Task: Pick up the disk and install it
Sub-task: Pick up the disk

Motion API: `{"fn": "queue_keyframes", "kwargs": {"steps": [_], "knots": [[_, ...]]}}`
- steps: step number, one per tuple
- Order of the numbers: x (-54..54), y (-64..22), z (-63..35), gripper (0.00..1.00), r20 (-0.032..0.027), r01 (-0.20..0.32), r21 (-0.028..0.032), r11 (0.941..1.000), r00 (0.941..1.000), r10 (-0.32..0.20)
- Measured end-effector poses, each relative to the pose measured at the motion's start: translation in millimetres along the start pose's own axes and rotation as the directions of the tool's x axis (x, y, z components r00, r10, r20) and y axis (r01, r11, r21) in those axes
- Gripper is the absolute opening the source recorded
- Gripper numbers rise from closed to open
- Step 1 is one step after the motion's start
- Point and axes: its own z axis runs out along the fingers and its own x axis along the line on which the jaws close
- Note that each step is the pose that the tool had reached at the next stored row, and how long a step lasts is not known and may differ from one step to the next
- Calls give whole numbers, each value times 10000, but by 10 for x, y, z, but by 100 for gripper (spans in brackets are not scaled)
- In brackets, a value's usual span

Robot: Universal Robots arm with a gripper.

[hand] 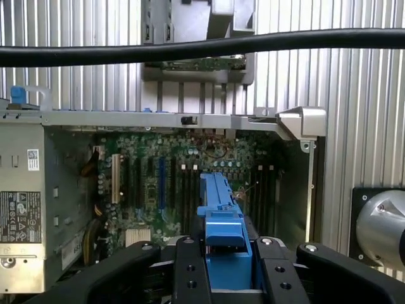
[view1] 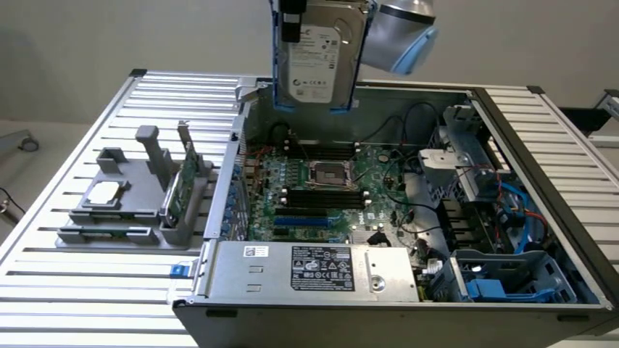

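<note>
The disk, silver-grey with a white label and blue side rails, hangs upright high above the open computer case, over its far wall. In the wrist view my gripper is shut on the disk. Black fingers press on both sides of the blue rail. Below the disk lies the green motherboard. The silver wrist of the arm sits just to the exterior view's right of the disk.
A blue-lined drive cage sits in the case's near corner on the exterior view's right, with blue cables beside it. The power supply runs along the near wall. A grey fixture on the exterior view's left holds a square chip and a green card.
</note>
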Motion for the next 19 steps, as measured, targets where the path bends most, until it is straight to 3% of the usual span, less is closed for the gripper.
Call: {"fn": "queue_keyframes", "kwargs": {"steps": [6,19], "knots": [[154,-191,-14,33,1,0,0,10000,10000,0],[425,-737,-45,33,0,0,4,10000,10000,0]]}}
